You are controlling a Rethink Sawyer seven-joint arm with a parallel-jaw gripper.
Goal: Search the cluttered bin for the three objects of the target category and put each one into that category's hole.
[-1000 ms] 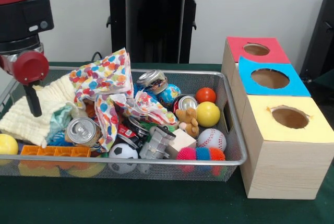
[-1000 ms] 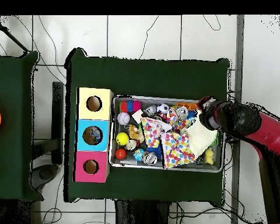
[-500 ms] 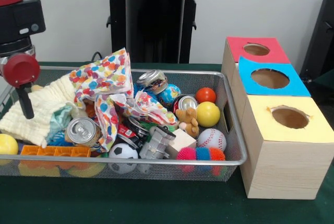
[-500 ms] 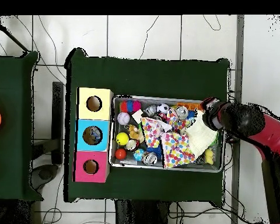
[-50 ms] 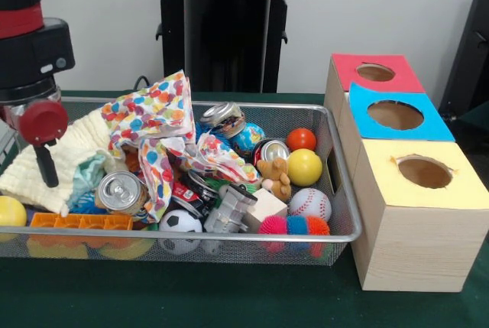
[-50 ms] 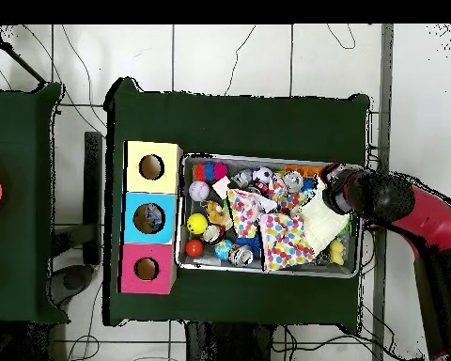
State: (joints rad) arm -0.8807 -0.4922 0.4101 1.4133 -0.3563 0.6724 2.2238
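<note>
Here the wire-mesh bin sits on a dark green cloth surface, packed with clutter. The gripper hangs over the bin's end farthest from the boxes, above a cream, waffle-textured cloth; only one dark, narrow finger shows below a round red joint, so I cannot tell whether the fingers are spread or closed, and nothing is seen in them.

Near the bin's middle lies a crumpled cloth with coloured dots. Just beside it, toward the gripper, a shiny metal can lies with its round top facing out; two more cans, one tilted at the bin's back and one beside a small brown plush toy, are also among the clutter. No label on them can be read.

Toward the boxes the bin holds round things: a smooth orange ball, a yellow ball, a stitched white baseball, a spiky rubber ball and a small soccer ball. An orange ridged plastic piece lies at the bin's front wall.

Beside the bin stand three wooden boxes, each with a round hole on top: red, blue, yellow.
</note>
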